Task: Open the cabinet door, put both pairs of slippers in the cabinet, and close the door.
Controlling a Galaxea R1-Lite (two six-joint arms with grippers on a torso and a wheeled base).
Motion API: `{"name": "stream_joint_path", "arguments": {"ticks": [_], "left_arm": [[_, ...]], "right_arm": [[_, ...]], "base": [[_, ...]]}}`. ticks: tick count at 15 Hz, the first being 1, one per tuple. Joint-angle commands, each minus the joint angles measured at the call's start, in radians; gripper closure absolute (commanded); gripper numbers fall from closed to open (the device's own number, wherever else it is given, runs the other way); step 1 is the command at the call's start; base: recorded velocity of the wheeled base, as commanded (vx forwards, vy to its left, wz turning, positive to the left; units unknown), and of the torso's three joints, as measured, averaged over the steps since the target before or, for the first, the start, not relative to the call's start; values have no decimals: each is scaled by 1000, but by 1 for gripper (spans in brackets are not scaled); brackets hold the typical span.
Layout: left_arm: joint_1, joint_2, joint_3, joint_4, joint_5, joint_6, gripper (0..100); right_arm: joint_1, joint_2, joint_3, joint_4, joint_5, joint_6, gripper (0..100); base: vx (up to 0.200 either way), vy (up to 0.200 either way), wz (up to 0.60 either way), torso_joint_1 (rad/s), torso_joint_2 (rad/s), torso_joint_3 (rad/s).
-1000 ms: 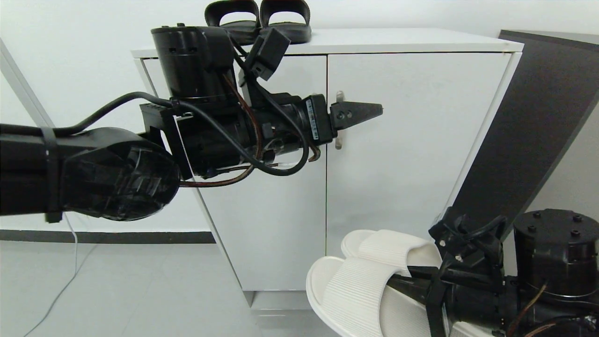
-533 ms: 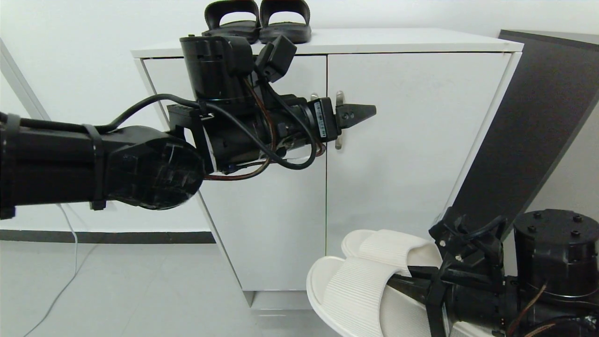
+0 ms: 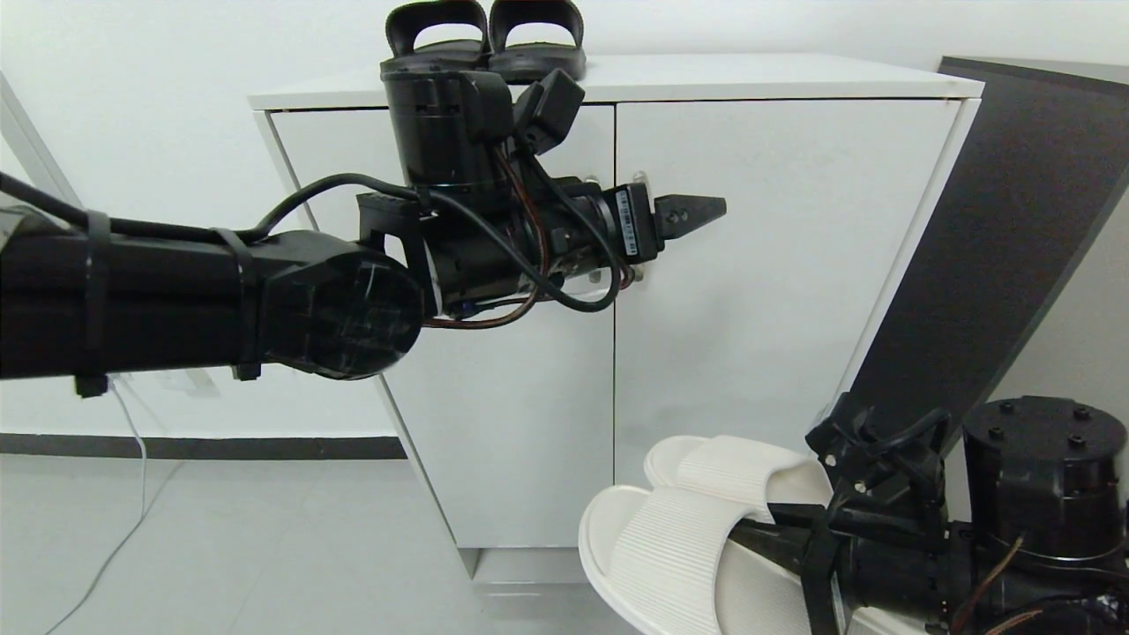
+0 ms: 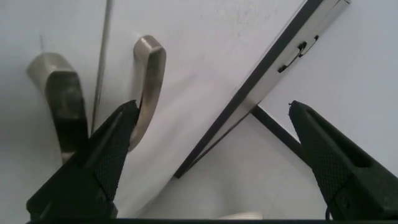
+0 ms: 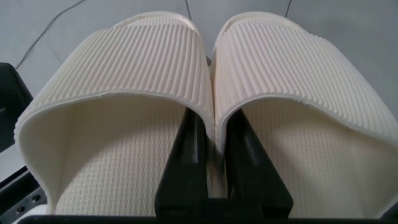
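**A:** Step? We need it tagged quick.

**B:** We tag it as opening the door, approach phase. The cabinet is closed, with the right door flush beside the left door.

**A:** Arms?

**B:** We see the left arm stretched level across the left door, wrist pointing toward the right door. The right arm sits low in front of the cabinet, well below the handle height.

**A:** Slippers?

**B:** We log the black slippers side by side on the cabinet top, at its left rear. The white slippers are held in the air, low before the right door.

**A:** Jaws?

**B:** The right gripper is clamped on the white slippers, one finger inside each, pinching the inner walls together. The left gripper is spread wide and carries nothing.

**A:** Handle?

**B:** The handle of the right door sits just by one finger, at the edge of the gap and not centred. We can't tell if they touch.

**A:** Next?

**B:** We judge it needs a small sideways shift to straddle the handle, a firm close, then a pull along the hinge arc. We flag the loaded right arm as possibly in the swing path.
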Motion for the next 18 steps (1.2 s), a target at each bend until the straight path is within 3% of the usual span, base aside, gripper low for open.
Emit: {"name": "stream_joint_path", "arguments": {"ticks": [1, 6, 12, 18], "left_arm": [[0, 15, -7, -3, 3, 0, 100], [0, 4, 13, -7, -1, -3, 100], [-24, -100, 191, -75, -7, -2, 100], [-58, -226, 369, -157, -1, 1, 100]], "right_arm": [[0, 3, 0, 0, 1, 2, 100], [3, -3, 16, 0, 5, -2, 100], [6, -38, 39, 1, 116, -14, 100], [5, -40, 45, 1, 119, -23, 100]], "base": [[0, 0, 0, 0, 0, 0], [0, 0, 0, 0, 0, 0], [0, 0, 0, 0, 0, 0], [0, 0, 0, 0, 0, 0]]}}
